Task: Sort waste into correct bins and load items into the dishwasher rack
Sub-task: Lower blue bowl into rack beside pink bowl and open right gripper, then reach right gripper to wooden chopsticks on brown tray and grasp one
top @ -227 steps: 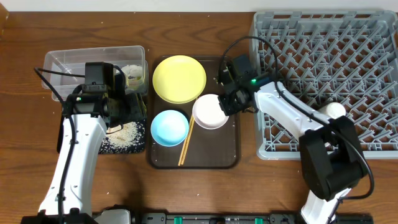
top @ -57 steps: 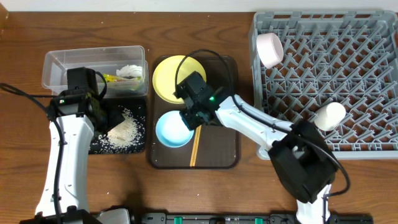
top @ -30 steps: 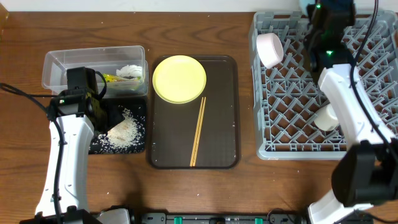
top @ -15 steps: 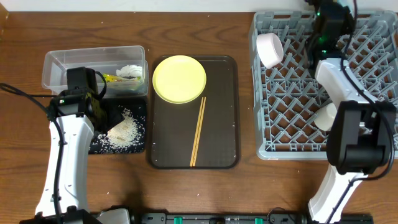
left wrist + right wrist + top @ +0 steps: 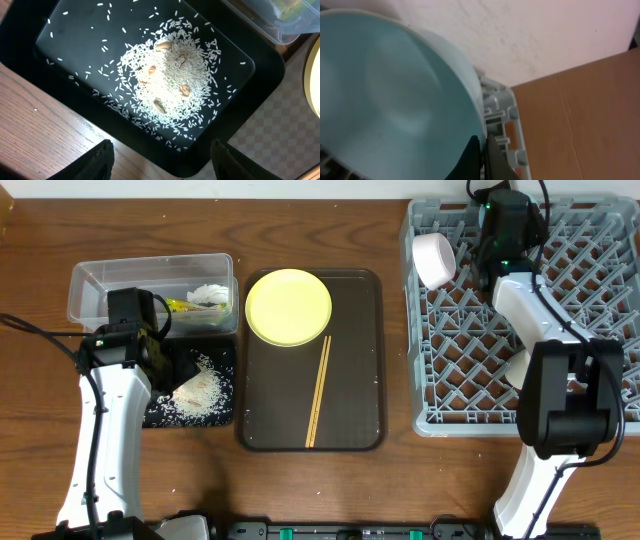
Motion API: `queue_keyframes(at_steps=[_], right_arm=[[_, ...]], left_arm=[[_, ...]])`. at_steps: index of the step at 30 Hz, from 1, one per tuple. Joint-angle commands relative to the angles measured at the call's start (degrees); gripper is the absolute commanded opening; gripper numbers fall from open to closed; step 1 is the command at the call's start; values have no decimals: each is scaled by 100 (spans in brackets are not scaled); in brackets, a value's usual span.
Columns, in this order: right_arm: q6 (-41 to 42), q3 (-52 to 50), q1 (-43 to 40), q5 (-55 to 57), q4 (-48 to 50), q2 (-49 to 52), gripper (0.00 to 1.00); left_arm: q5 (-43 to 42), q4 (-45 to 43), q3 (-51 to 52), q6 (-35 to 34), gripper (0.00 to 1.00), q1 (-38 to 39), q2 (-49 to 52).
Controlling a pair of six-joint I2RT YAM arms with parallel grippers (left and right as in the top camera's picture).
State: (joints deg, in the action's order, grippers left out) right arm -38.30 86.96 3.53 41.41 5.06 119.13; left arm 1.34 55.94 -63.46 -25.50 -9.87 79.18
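light blue bowl: in the right tool's grip at the far edge of the dishwasher rack. Right wrist view shows its inside filling the left of the frame, with a rack corner just past the rim. Overhead, I can't see it under the wrist. Can't tell if it sits on the pegs.
right tool: fingers nearly together, pinching the bowl's rim.
right arm: stretched from the near right bench edge across the rack, wrist at the far side, just right of the white bowl.
white bowl: on its edge in the rack's far-left corner, tilted.
small pale cup: in the rack, nearer the front, partly covered by the right arm.
yellow plate: at the far end of the brown serving tray.
chopsticks: on the same tray, lying lengthwise, top end just beside the plate.
rice: piled in the black tray, stray grains around it, a few brown bits in the pile.
left tool: fingers wide apart, holding nothing, above the black tray's edge.
left arm: up from the near left bench edge, wrist over the black tray, camera looking down.
clear tub: touching the black tray's far end; holds the tissue and wrapper.
bench: brown wood.
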Motion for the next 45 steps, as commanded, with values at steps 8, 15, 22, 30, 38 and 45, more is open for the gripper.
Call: queue_keyframes(at_steps=[8,15,22,30,38,45], right_arm=[[2632,-48,243,-935,-1641,-455,1],[3217,-48,254,-2011,-2835,-1047,4],[3499,-48,256,-3084,-3609,-1687,38],[4122,-50,566,-5890,-4288,-2317,39],[4269,-179,1832,-6181,-4946,-2020,44],[5307,-192,2911,-5707,-5388,-1303,37]], left_arm=[[61,13,-42,-13,65,-20,-9],[61,13,-42,-13,65,-20,-9],[61,15,-42,-13,65,-20,-7],[63,17,-42,-13,75,-20,-7],[66,15,-42,-11,78,-20,-7],[66,17,-42,-11,78,-20,-7]])
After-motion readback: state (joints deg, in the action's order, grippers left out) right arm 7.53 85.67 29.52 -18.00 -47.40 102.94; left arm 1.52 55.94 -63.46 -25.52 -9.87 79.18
